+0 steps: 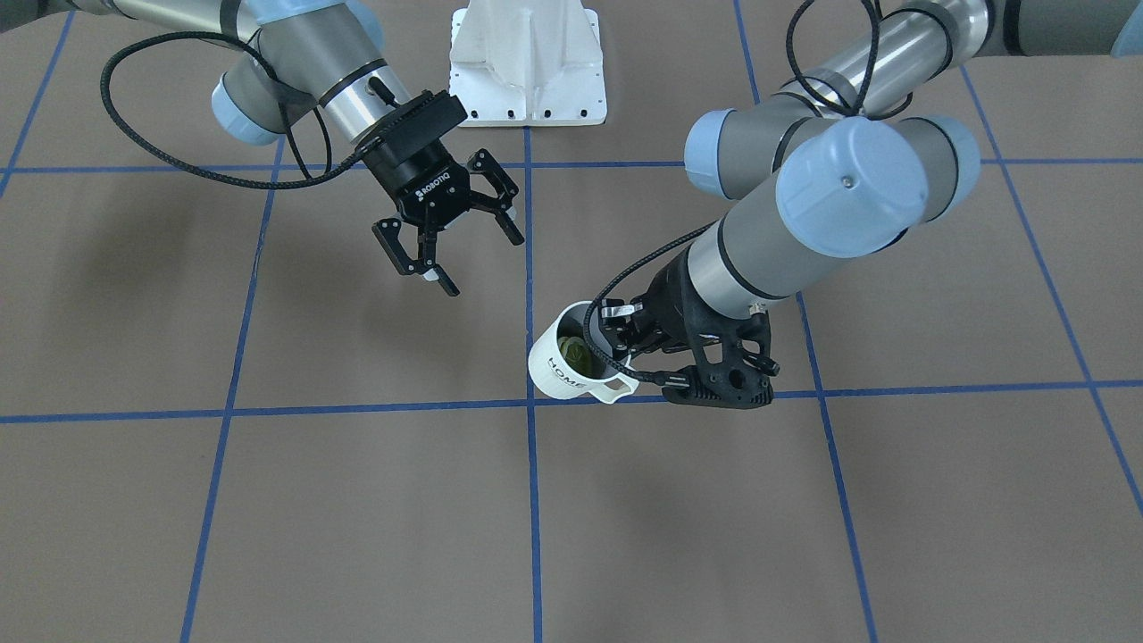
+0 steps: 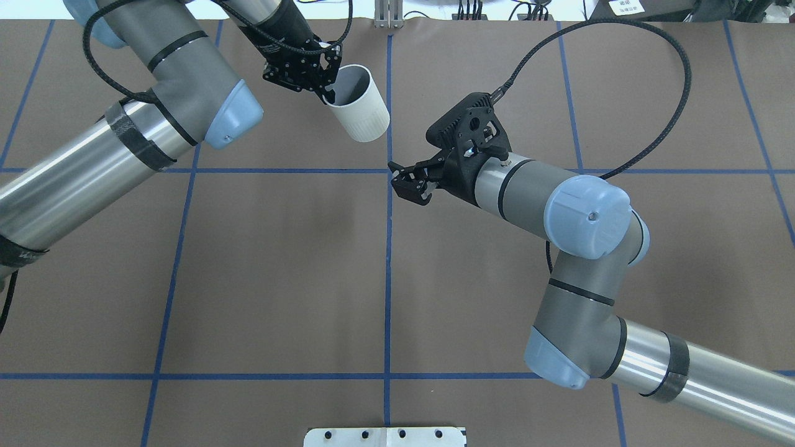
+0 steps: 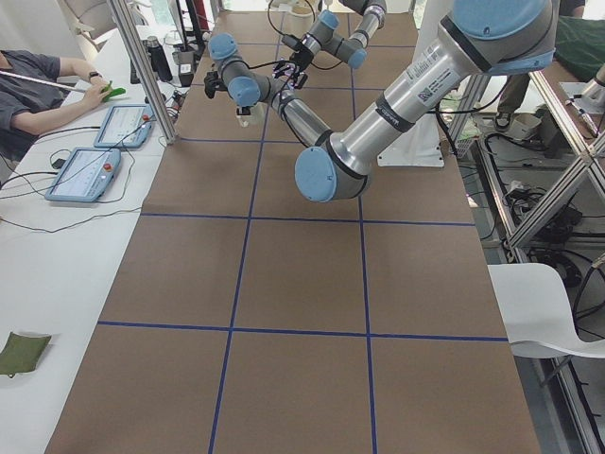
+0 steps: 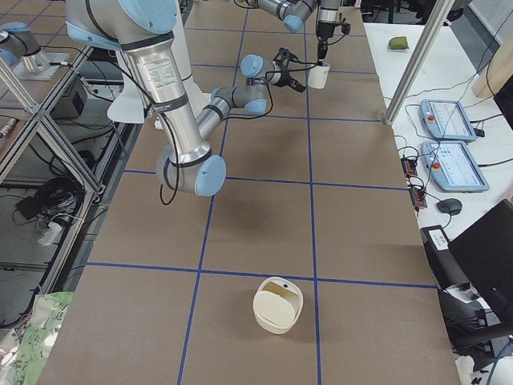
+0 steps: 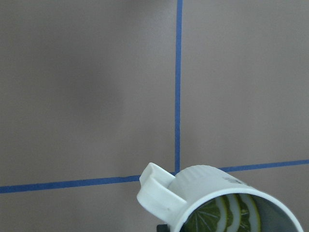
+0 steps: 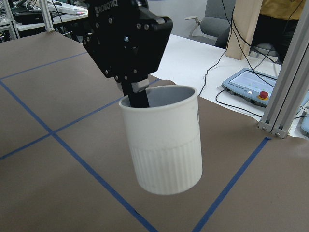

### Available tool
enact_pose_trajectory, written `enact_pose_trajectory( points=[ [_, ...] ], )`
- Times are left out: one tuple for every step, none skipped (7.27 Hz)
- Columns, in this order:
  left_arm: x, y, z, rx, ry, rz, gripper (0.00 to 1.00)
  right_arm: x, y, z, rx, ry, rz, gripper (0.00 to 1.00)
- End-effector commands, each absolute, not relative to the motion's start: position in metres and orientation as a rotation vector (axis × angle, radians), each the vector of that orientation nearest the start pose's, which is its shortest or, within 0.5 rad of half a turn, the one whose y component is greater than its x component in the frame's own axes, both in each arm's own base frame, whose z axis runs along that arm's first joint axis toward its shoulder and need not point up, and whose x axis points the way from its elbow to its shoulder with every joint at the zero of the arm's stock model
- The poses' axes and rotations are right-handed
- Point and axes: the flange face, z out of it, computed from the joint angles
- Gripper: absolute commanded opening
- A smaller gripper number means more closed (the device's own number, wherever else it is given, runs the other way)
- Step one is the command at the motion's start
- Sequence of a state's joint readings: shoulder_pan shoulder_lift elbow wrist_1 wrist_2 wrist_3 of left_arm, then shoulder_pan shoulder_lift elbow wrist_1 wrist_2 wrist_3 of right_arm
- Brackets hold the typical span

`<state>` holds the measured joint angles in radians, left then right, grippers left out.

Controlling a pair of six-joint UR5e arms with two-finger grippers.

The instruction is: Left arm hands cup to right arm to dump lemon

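Two arms reach out from the white base plate [image 1: 527, 67] toward your side of the brown table [image 1: 357, 518]. Nearest you, and farthest from the base plate, the cup [image 1: 555, 368] hangs clear of the table. It is tilted, its mouth turned up and toward the left arm's side and its squared handle [image 1: 616, 390] pointing your way. You can read "HOME" on its white side. The lemon [image 5: 224, 215] lies inside it, against the grey wall, showing as a yellow-green slice in the left wrist view. The left gripper [image 1: 612, 346] is clamped on the cup's rim, one finger [image 6: 137, 99] down inside and the other outside. The bulky holed black block [image 1: 728, 368] sits just behind it on the left arm [image 1: 804, 223], which runs back past the base plate's left-arm side. Closer to the base plate, on its right-arm side, the right gripper [image 1: 478, 254] hangs with its fingers spread wide and nothing between them. It is apart from the cup and angled toward it. Behind it the right arm [image 1: 295, 71] and its looping black cable [image 1: 179, 170] lead back beside the base plate.
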<state>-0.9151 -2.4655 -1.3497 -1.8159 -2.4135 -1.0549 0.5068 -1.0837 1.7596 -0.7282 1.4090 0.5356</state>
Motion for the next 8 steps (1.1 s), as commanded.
enact_pose_trajectory(
  points=[
    [0.423, -0.621, 0.13, -0.03, 1.163, 0.054, 0.0, -0.463, -0.431, 0.207, 1.171, -0.946, -0.291, 0.99],
    [0.43, -0.615, 0.123, -0.065, 1.175, 0.019, 0.0, -0.464, -0.433, 0.208, 1.174, -0.94, -0.285, 0.99],
    [0.433, -0.608, 0.106, -0.098, 1.199, 0.035, 0.0, -0.464, -0.433, 0.207, 1.176, -0.94, -0.284, 0.99],
    [0.434, -0.607, 0.1, -0.11, 1.206, 0.028, 0.0, -0.464, -0.433, 0.206, 1.176, -0.944, -0.283, 0.99],
    [0.439, -0.603, 0.1, -0.117, 1.206, 0.034, 0.0, -0.464, -0.433, 0.206, 1.176, -0.944, -0.283, 0.99],
    [0.443, -0.6, 0.098, -0.118, 1.208, 0.04, 0.0, -0.464, -0.433, 0.206, 1.177, -0.945, -0.283, 0.99],
    [0.443, -0.598, 0.097, -0.117, 1.21, 0.043, 0.0, -0.464, -0.433, 0.205, 1.179, -0.946, -0.281, 0.99],
    [0.439, -0.594, 0.092, -0.108, 1.219, 0.05, 0.0, -0.464, -0.433, 0.206, 1.178, -0.944, -0.281, 0.99]
  ],
)
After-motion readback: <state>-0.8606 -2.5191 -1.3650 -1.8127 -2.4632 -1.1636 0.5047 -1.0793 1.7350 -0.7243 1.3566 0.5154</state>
